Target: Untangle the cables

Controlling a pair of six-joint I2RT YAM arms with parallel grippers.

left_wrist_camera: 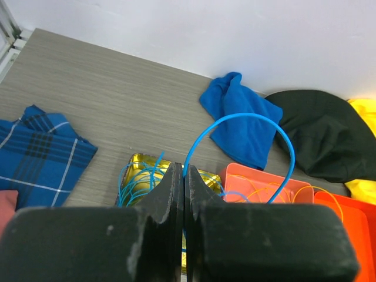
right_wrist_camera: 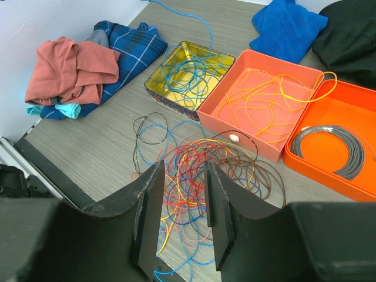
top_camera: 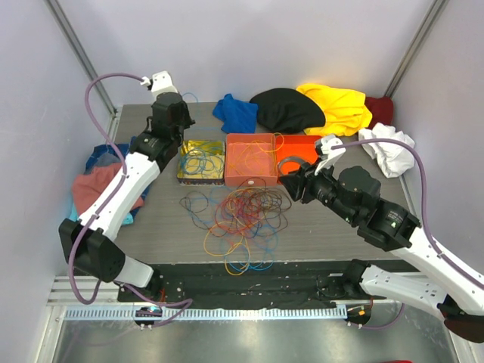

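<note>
**A:** Grey wood-grain tabletop (top_camera: 162,234) first. Where on it are the cables?

**B:** Mostly in 1 messy tangle of thin wire loops (top_camera: 238,215), orange, red, blue, yellow and dark. It lies near the front middle, just in front of 2 boxes.

**A:** Which boxes?

**B:** A square gold tin (right_wrist_camera: 166,64) has blue wire loops (right_wrist_camera: 188,73) coiled inside. Just beside it, on its right, a salmon-orange plastic box (right_wrist_camera: 235,132) holds orange wire loops (right_wrist_camera: 264,97). A brighter orange tray (right_wrist_camera: 338,111) adjoins that box, with a grey flat coiled ring (right_wrist_camera: 332,150) in it.

**A:** And the left gripper?

**B:** The left gripper (left_wrist_camera: 184,171) hangs above the gold tin with its fingers pressed together. They pinch 1 light-blue cable (left_wrist_camera: 235,119), which arches up in a loop and comes back down beside them.

**A:** The right one?

**B:** The right gripper (right_wrist_camera: 184,173) hovers over the right side of the tangle, close to the front of the salmon-orange box. Its 2 fingers stand apart with nothing between them, and the loops show on the table through the gap.

**A:** Anything else around?

**B:** Cloths. A blue cloth (top_camera: 236,112), a black cloth (top_camera: 287,110), a yellow cloth (top_camera: 336,106) and a dark red cloth (top_camera: 380,110) lie along the far edge. A white cloth (top_camera: 387,147) sits at the right. A blue plaid cloth (right_wrist_camera: 132,41) and a salmon-pink cloth (right_wrist_camera: 70,64) are heaped at the left edge.
</note>
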